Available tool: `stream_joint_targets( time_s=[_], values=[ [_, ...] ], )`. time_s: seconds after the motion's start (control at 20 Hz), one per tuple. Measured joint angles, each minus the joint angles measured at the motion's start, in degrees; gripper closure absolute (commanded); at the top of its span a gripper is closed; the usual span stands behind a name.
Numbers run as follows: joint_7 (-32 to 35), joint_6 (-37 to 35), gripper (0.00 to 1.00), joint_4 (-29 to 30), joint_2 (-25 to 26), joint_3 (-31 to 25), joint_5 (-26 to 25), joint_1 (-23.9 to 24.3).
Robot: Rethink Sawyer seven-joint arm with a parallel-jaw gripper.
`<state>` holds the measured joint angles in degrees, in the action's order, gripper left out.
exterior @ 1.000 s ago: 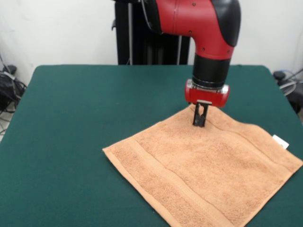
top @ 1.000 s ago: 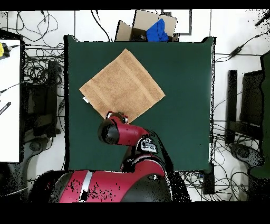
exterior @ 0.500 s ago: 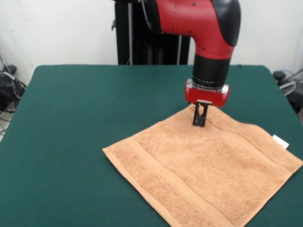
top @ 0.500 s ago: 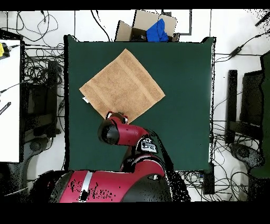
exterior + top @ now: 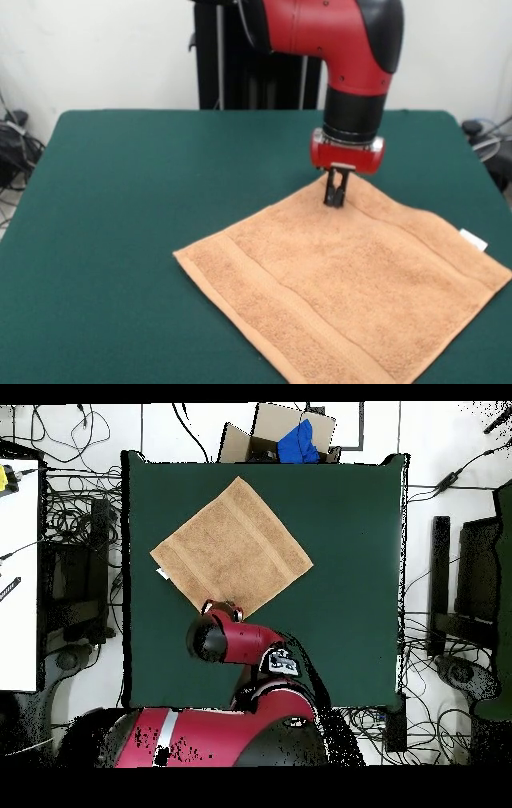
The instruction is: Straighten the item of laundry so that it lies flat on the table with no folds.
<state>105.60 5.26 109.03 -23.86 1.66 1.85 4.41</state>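
While one hand (image 5: 335,198) works, one towel (image 5: 344,292) lies on one table (image 5: 144,192)

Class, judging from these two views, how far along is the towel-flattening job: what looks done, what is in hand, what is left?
Done: the towel lies spread as a flat diamond on the table, no folds visible in either view, tag out at one corner. In hand: the gripper stands at the towel's far corner, fingers close together; whether it pinches cloth is unclear. Left: probably letting go and drawing back, though whether the corner is to be moved further first can't be told.
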Motion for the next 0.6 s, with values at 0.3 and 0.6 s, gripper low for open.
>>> stream_joint_targets(
  time_s=[0.3, 0.6],
  values=[
    [0.0, -0.6, 1.00, 2.6, -0.4, 0.0, -0.7, 0.9],
    [0.0, -0.6, 1.00, 3.8, -0.5, -0.3, -1.7, 1.9]
  ],
)
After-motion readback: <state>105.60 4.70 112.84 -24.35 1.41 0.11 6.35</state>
